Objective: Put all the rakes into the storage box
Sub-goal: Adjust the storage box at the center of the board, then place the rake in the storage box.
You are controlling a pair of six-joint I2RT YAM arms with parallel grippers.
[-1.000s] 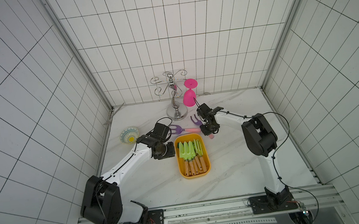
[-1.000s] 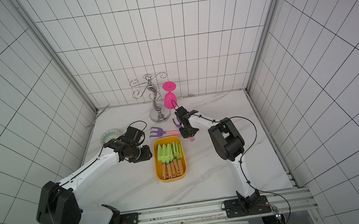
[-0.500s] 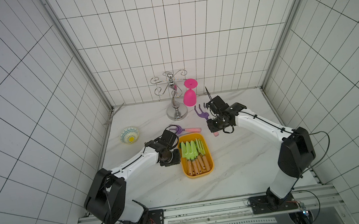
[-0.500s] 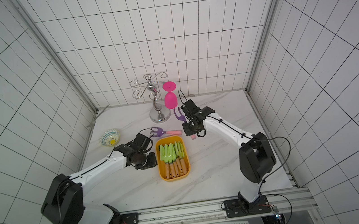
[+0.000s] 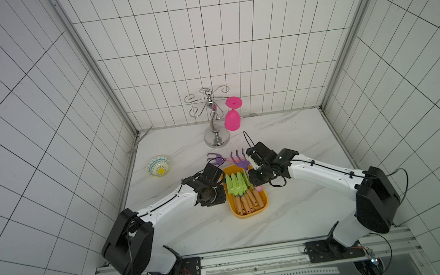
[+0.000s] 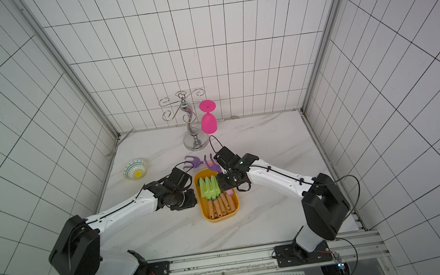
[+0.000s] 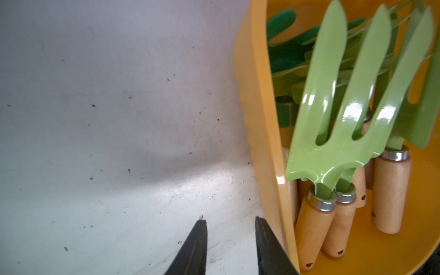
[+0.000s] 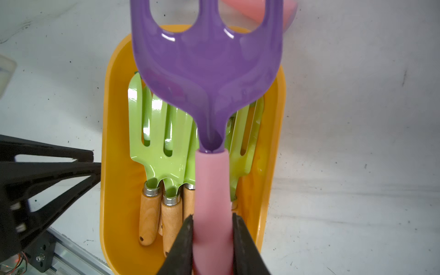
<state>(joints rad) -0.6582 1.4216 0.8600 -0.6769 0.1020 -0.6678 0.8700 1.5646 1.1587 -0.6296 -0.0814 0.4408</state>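
Both top views: white tiled walls (image 5: 201, 45) close three sides of a marble table (image 5: 295, 215); the yellow-orange storage box (image 5: 249, 214) lies on it, the purple rake (image 5: 241, 162) hangs over the box's far end. Left wrist view: the left gripper (image 7: 229, 221) is just beside the box's outer wall, jaws a little apart and empty, over speckled marble. Right wrist view: the right gripper (image 8: 212, 217) is clamped on the rake's pink handle, above green hand rakes (image 8: 154, 133) in the box.

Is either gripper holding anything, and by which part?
The right gripper holds the purple rake by its pink handle; the left gripper holds nothing.
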